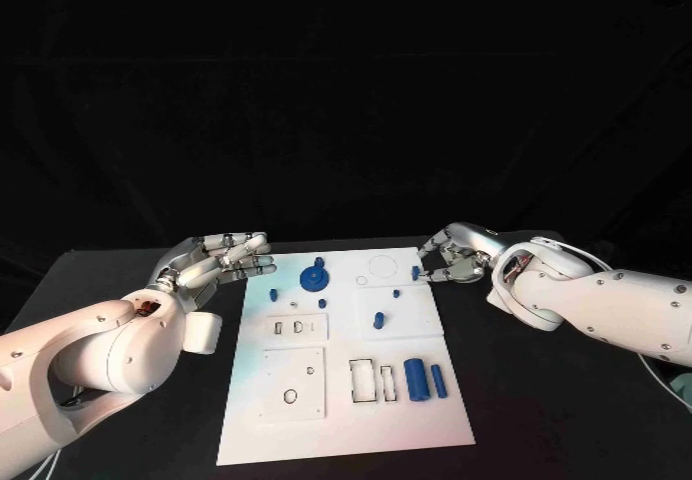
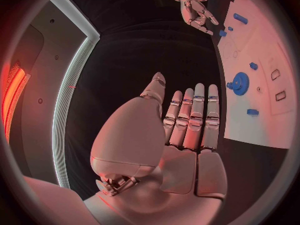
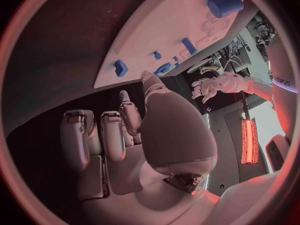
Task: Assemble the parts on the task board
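The white task board lies mid-table. On it are a blue gear, several small blue pieces such as a peg, and two blue cylinders near its right edge. My left hand hovers by the board's far left corner with its fingers straight and nothing in it; its fingers point to the right. My right hand is at the board's far right edge, fingers loosely curled and holding nothing, close to a small blue piece. That piece lies just left of the right hand.
The black table surrounds the board. The board carries rectangular slots and a raised white panel with holes in its near half. A round outline marks the far right part.
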`<control>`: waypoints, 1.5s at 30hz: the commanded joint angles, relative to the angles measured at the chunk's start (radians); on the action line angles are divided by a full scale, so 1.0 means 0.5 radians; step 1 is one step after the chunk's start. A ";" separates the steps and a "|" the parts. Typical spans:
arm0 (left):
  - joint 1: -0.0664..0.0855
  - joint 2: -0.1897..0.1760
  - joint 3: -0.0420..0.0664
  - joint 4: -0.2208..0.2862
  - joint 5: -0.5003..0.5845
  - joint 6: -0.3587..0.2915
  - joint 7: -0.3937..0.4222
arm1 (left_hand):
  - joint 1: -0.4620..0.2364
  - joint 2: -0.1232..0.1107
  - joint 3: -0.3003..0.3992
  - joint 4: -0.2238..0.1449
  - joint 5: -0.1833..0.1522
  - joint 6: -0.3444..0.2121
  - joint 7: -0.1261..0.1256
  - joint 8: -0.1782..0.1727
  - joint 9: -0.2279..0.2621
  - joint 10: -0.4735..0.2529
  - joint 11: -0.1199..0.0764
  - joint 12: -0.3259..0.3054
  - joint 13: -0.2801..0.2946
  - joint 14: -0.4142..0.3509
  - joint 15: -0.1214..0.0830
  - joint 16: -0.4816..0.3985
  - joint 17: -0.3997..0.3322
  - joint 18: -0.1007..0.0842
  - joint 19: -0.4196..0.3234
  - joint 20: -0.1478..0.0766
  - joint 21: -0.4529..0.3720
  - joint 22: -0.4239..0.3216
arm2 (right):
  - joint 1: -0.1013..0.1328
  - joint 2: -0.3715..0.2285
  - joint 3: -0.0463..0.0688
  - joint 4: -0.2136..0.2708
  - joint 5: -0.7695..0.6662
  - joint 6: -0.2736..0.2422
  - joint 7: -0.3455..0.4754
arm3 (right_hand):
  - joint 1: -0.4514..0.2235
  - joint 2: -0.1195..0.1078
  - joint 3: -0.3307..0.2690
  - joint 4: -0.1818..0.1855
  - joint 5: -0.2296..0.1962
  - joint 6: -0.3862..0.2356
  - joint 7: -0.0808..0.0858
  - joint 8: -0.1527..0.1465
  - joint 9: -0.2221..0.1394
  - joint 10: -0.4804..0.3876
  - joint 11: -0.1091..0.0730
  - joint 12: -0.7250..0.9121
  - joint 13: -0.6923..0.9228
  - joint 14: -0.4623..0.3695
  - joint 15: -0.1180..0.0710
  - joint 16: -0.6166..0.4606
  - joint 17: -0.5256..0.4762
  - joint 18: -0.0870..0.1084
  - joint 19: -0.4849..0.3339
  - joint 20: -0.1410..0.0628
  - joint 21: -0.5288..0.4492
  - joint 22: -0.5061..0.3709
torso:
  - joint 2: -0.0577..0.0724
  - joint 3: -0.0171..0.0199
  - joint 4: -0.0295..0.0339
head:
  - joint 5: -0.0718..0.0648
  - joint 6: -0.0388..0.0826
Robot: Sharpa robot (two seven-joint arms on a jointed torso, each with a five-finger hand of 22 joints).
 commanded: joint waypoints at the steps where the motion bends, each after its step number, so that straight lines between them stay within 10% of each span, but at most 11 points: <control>1: 0.002 0.006 0.001 -0.001 -0.008 0.028 0.014 | 0.005 0.013 -0.001 -0.012 0.006 -0.010 -0.002 -0.008 -0.001 -0.011 0.004 -0.011 -0.002 -0.003 0.011 -0.014 0.002 0.011 0.007 0.000 -0.007 -0.002 | -0.013 0.016 0.001 -0.042 0.025 0.038 0.086 | 0.021 0.003 -0.012 -0.001 -0.008 -0.023 0.000 -0.009 -0.003 -0.016 0.001 -0.009 -0.002 0.138 -0.007 -0.011 0.249 0.030 0.049 -0.008 -0.014 0.358 | 0.000 0.0024 -0.002 | 0.002 -0.002; 19: 0.001 0.007 0.001 -0.008 -0.008 0.030 0.013 | 0.005 0.013 -0.001 -0.012 0.006 -0.010 -0.002 -0.008 -0.001 -0.011 0.004 -0.011 -0.002 -0.003 0.011 -0.014 0.002 0.011 0.007 0.000 -0.007 -0.002 | -0.072 0.159 0.001 -0.250 0.035 -0.009 0.081 | 0.076 0.069 -0.001 -0.014 0.023 -0.003 0.000 0.005 0.000 0.016 0.000 0.020 0.028 0.146 -0.007 0.000 0.272 0.023 0.069 -0.006 0.005 0.379 | -0.002 -0.0059 -0.001 | 0.005 -0.007; 45: 0.001 0.004 0.001 -0.007 -0.008 0.030 0.006 | 0.007 0.015 -0.001 -0.015 0.006 -0.010 -0.002 -0.009 -0.001 -0.010 0.004 -0.013 -0.002 -0.001 0.011 -0.016 0.002 0.011 0.008 0.000 -0.007 -0.003 | -0.074 0.230 0.001 -0.299 0.037 0.050 0.073 | 0.181 0.158 0.105 -0.064 -0.073 0.131 -0.041 0.052 0.017 0.064 -0.037 0.066 0.079 0.153 -0.037 0.011 0.297 0.016 0.091 -0.031 0.024 0.403 | -0.003 -0.0050 -0.002 | 0.010 -0.019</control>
